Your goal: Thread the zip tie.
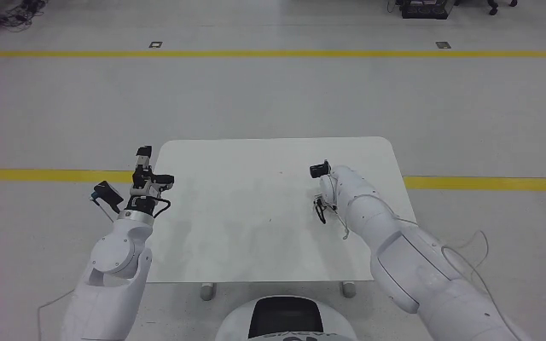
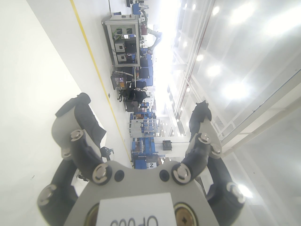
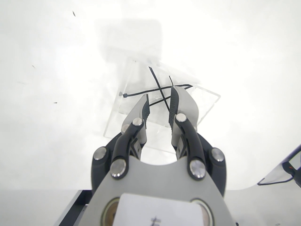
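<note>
Right end effector [image 3: 159, 92] hangs narrowly parted over crossed zip ties [image 3: 126, 95]; left end effector [image 2: 141, 102] gapes wide.

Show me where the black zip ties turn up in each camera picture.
Top view: under the right gripper, too small to make out.
Right wrist view: zip ties crossed on a clear plate, between that gripper's open fingertips.
Left wrist view: faces the hall instead.
Shared landmark: the white table.

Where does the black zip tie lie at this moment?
In the right wrist view the black zip tie lies on a clear plate on the white table, just ahead of the open right gripper.
</note>
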`<state>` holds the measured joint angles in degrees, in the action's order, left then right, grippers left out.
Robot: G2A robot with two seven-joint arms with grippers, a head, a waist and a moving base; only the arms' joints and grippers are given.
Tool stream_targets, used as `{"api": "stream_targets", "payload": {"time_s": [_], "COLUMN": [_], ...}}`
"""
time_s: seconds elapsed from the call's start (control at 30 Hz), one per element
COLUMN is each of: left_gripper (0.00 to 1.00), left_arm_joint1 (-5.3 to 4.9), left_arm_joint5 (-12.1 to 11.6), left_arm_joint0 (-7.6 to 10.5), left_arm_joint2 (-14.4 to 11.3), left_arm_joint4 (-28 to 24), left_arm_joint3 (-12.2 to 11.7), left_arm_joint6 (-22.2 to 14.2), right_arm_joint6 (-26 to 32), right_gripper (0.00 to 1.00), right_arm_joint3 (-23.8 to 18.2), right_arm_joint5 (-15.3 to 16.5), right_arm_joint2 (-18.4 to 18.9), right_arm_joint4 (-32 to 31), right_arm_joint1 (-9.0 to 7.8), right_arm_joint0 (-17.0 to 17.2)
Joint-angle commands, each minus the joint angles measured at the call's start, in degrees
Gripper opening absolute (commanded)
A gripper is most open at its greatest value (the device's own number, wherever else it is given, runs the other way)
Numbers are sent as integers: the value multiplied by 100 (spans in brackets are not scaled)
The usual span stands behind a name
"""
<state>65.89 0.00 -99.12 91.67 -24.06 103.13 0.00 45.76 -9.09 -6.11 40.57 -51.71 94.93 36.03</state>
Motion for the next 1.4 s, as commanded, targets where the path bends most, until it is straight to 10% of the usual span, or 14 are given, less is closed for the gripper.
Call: {"api": "stream_targets", "payload": {"time_s": [0.0, 1.37], "left_gripper": [100, 100], "left_arm_joint1": [0, 0], "left_arm_joint5": [0, 0], "left_arm_joint0": [0, 0], "left_arm_joint2": [0, 0], "left_arm_joint4": [0, 0], "left_arm_joint3": [0, 0], "left_arm_joint6": [0, 0], "right_arm_joint6": [5, -81], "right_gripper": [20, 16], "right_arm_joint3": [1, -43], "right_arm_joint5": [0, 186], "right_arm_joint2": [2, 57], "right_arm_joint4": [-10, -137], "right_arm_joint1": [-3, -18], "right_arm_joint0": [-2, 80]}}
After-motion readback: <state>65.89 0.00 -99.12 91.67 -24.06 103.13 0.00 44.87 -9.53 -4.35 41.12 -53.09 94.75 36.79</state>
